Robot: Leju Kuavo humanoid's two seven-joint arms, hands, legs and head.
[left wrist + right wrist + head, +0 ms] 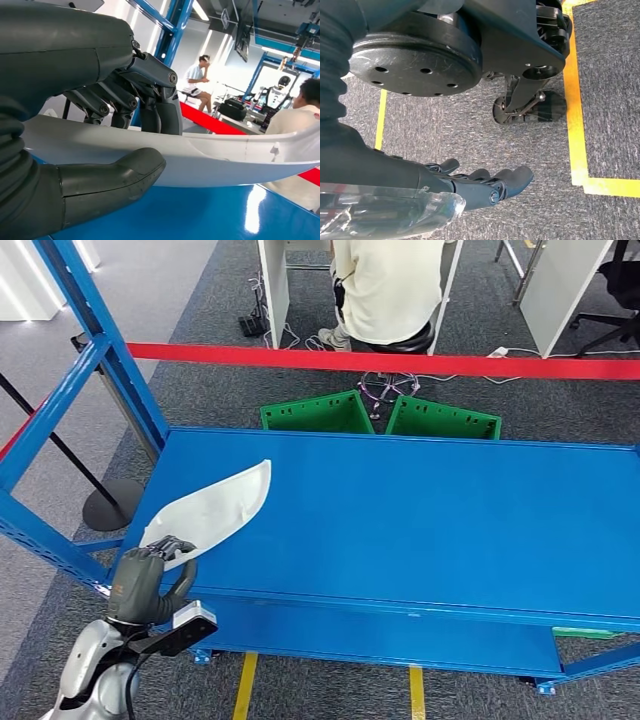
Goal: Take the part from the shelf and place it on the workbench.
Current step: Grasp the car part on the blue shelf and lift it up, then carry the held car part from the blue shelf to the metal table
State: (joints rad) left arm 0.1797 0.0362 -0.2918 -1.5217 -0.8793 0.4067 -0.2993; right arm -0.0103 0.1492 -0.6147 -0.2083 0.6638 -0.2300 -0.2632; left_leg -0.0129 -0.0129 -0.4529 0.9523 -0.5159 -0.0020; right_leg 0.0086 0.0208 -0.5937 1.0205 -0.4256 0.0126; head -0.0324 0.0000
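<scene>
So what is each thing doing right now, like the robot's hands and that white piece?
left hand: gripping one end of the white part, thumb under it, fingers over it
white part: held at its near end, stretching out over the blue shelf
right hand: holding nothing, fingers spread, hanging over the carpet
blue shelf: flat, bare past the part
green bins: on the floor behind the shelf
</scene>
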